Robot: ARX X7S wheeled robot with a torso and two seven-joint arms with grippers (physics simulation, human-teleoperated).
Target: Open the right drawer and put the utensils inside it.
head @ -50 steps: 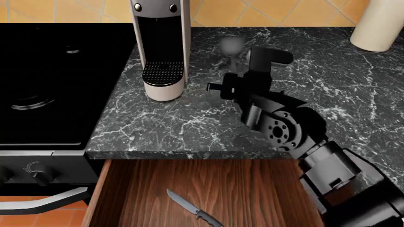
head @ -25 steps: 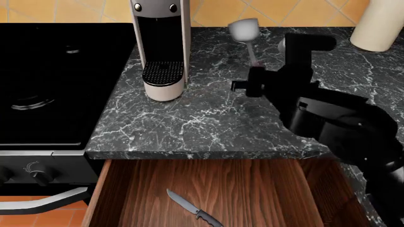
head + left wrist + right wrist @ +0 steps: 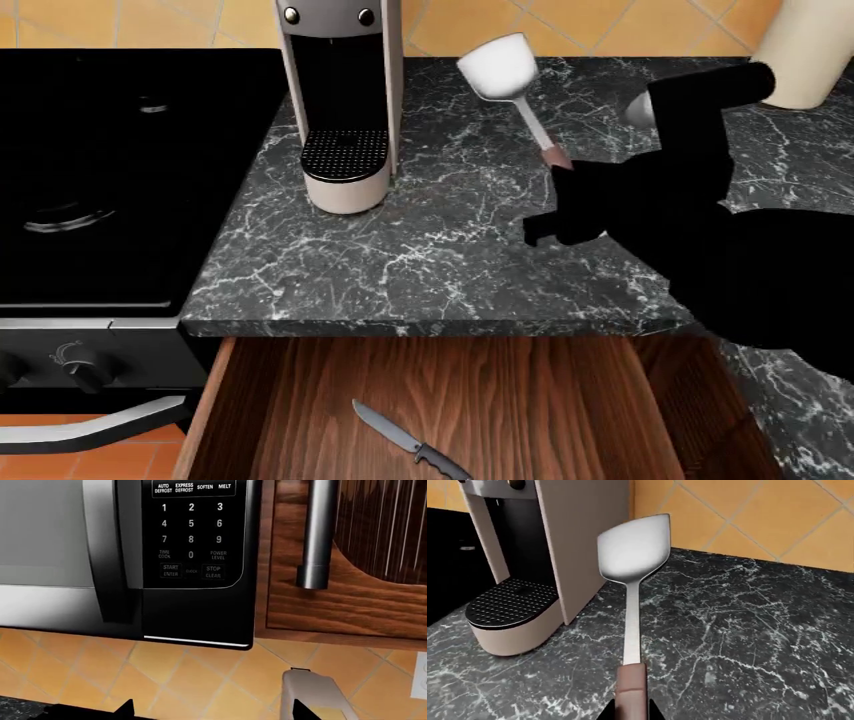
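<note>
My right gripper (image 3: 630,711) is shut on the reddish-brown handle of the spatula (image 3: 630,555), holding it in the air above the dark marble counter. In the head view the spatula (image 3: 501,68) shows its pale grey head beside the coffee machine, with the right arm's black bulk (image 3: 694,230) to the right of it. The right drawer (image 3: 454,400) stands open below the counter's front edge. The knife (image 3: 407,440), silver blade and dark grey handle, lies inside it. My left gripper (image 3: 210,712) is open, raised high and facing a microwave, with nothing between its fingertips.
A white coffee machine (image 3: 340,100) stands on the counter (image 3: 400,260) left of the spatula. A black stove (image 3: 120,170) lies to the left. A cream jar (image 3: 805,50) sits at the back right. A microwave (image 3: 133,555) and a wood cabinet door (image 3: 360,555) face the left wrist.
The right arm has lifted the spatula off the counter and swung to the right and nearer; the spatula head now stands higher and clearer. The knife and the drawer have not moved.
</note>
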